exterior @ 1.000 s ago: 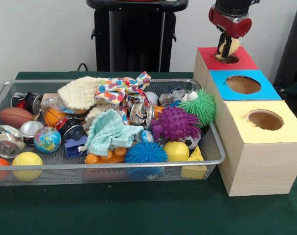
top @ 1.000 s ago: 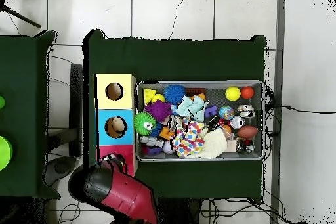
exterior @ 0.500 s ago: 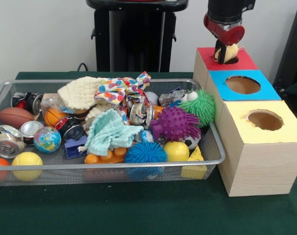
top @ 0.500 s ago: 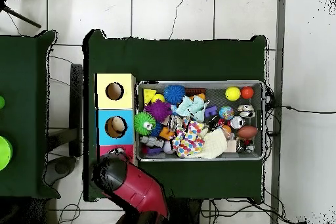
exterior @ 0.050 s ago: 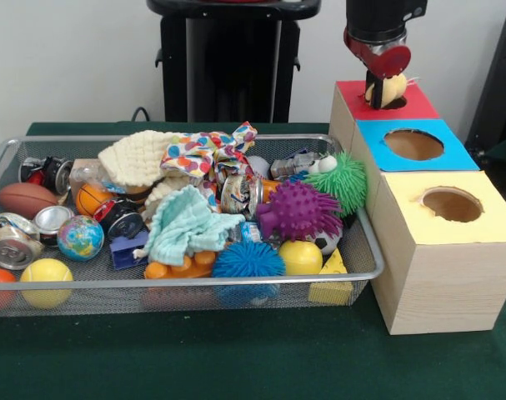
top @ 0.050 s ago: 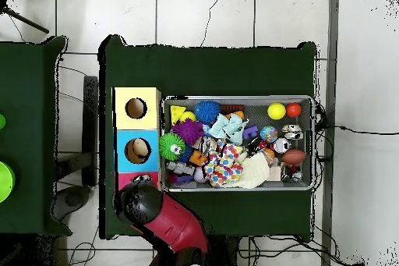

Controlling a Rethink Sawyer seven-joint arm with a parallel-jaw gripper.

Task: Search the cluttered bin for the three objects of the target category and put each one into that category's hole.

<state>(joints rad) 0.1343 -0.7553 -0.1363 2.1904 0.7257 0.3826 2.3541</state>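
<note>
My gripper (exterior @ 0.050 s ago: pixel 383 90) hangs just above the red-topped box (exterior @ 0.050 s ago: pixel 419 102), at the left side of its hole, shut on a pale cream object (exterior @ 0.050 s ago: pixel 393 87) that dangles over the lid. In the overhead view the red arm's head (top @ 0.050 s ago: pixel 139 200) covers most of that red box (top @ 0.050 s ago: pixel 125 178), hiding the gripper and the object. The wire mesh bin (exterior @ 0.050 s ago: pixel 236 283) holds a cream knitted cloth (exterior @ 0.050 s ago: pixel 136 157), a polka-dot cloth (exterior @ 0.050 s ago: pixel 204 150) and a teal cloth (exterior @ 0.050 s ago: pixel 186 221) among balls and cans.
The blue-topped box (exterior @ 0.050 s ago: pixel 411 146) and yellow-topped box (exterior @ 0.050 s ago: pixel 453 204) stand in a row beside the bin's right end. Purple (exterior @ 0.050 s ago: pixel 298 208), green (exterior @ 0.050 s ago: pixel 346 179) and blue (exterior @ 0.050 s ago: pixel 247 260) spiky balls lie near that end. Crushed cans (exterior @ 0.050 s ago: pixel 11 237) sit at the left.
The gripper has sunk a little and shifted left from over the red box's hole, still carrying the cream object. Nothing in the bin has moved.
</note>
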